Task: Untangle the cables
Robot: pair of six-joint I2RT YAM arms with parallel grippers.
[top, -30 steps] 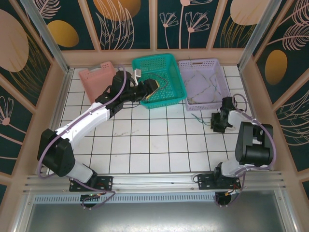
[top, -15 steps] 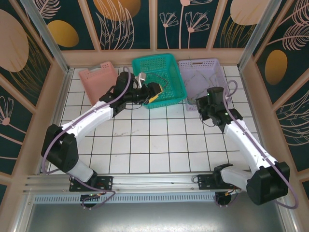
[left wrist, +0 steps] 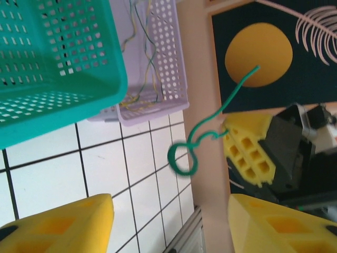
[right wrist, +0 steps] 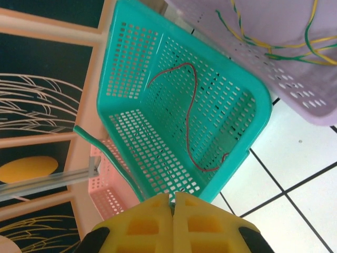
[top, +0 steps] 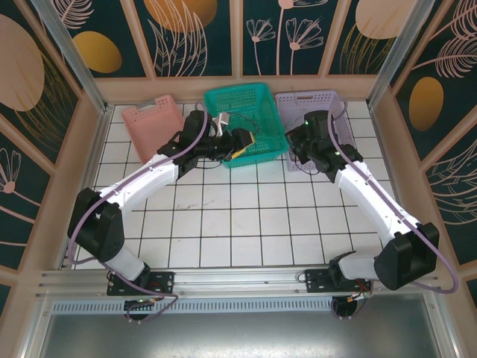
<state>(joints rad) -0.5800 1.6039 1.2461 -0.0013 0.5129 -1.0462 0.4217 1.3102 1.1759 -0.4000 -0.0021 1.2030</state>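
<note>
White square-tiled tabletop (top: 223,231) with dark grout lines, centre. Light wooden frame (top: 238,87) borders it at 9, 12 and 3 o'clock. Wall panels (top: 261,33) behind are dark teal with cream leaf and flower prints and orange discs (top: 97,51). Silver metal posts (top: 65,52) at 11 and 1 o'clock. Aluminium rail (top: 238,277) at 6 o'clock, grey metal sheet (top: 238,335) below it. Even, bright light.
</note>
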